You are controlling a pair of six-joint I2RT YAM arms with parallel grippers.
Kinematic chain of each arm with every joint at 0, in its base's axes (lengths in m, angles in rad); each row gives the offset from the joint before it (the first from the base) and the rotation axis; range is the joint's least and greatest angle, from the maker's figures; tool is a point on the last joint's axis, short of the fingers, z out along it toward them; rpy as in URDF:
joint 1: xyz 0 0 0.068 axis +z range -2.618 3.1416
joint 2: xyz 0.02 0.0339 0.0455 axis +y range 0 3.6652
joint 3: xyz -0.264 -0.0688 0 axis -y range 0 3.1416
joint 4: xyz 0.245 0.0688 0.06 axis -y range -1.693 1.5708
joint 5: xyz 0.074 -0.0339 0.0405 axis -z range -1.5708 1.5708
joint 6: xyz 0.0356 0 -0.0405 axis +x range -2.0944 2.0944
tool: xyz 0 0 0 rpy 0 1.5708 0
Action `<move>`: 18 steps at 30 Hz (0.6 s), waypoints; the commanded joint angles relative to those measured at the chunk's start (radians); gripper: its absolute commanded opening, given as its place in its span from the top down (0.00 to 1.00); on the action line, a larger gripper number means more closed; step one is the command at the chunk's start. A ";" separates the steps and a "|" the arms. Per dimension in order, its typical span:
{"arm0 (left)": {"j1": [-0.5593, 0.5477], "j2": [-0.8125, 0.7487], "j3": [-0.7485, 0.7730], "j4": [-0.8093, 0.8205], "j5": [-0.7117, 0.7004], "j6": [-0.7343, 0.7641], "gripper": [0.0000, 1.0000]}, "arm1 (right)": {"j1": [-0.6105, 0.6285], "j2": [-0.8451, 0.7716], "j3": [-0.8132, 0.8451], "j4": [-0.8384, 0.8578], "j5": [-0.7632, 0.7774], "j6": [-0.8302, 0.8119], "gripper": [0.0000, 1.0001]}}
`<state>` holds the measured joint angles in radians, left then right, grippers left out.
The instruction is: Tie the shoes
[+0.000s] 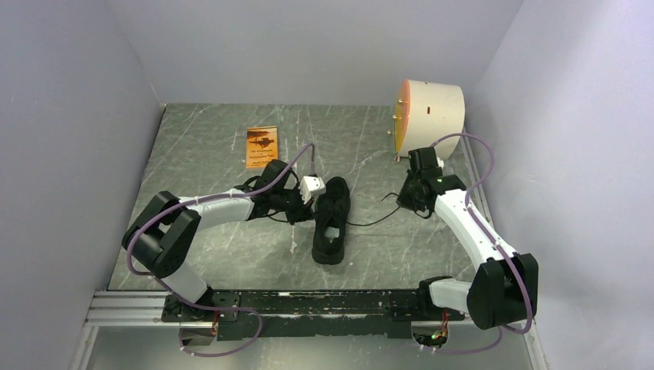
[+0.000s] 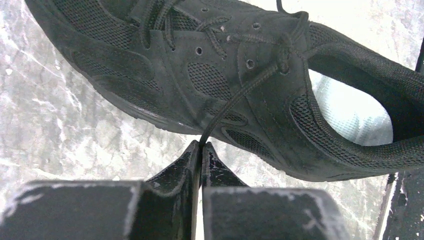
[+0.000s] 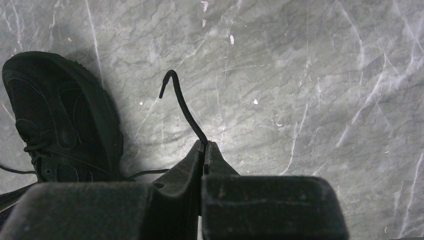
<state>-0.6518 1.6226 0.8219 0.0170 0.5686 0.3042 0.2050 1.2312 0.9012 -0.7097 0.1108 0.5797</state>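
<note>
The black sneaker lies in the middle of the table, toe toward the back. In the left wrist view the shoe fills the top, with its pale insole showing. My left gripper is shut on a black lace that runs up to the top eyelets. It sits at the shoe's left side. My right gripper is shut on the other lace, whose free tip curls past the jaws. It is right of the shoe, and the lace trails across the table to it.
An orange card lies at the back left. A cream cylinder with an orange face stands at the back right, just behind the right arm. Grey walls close in the table on three sides.
</note>
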 commanded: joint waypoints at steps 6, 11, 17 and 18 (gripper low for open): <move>-0.015 -0.164 -0.012 0.229 -0.151 -0.028 0.95 | -0.001 0.044 0.127 0.020 -0.163 -0.085 1.00; -0.058 -0.187 -0.058 0.429 -0.134 -0.074 0.95 | 0.015 0.105 0.245 0.135 -0.340 -0.154 1.00; -0.069 -0.157 -0.102 0.547 -0.114 -0.136 0.95 | 0.094 0.289 0.367 0.376 -0.547 -0.088 1.00; -0.069 -0.164 -0.110 0.556 -0.113 -0.145 0.95 | 0.124 0.327 0.388 0.407 -0.564 -0.082 1.00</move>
<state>-0.7170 1.4536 0.7380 0.4271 0.4408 0.2081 0.2459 1.4513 1.2373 -0.4931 -0.2825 0.4725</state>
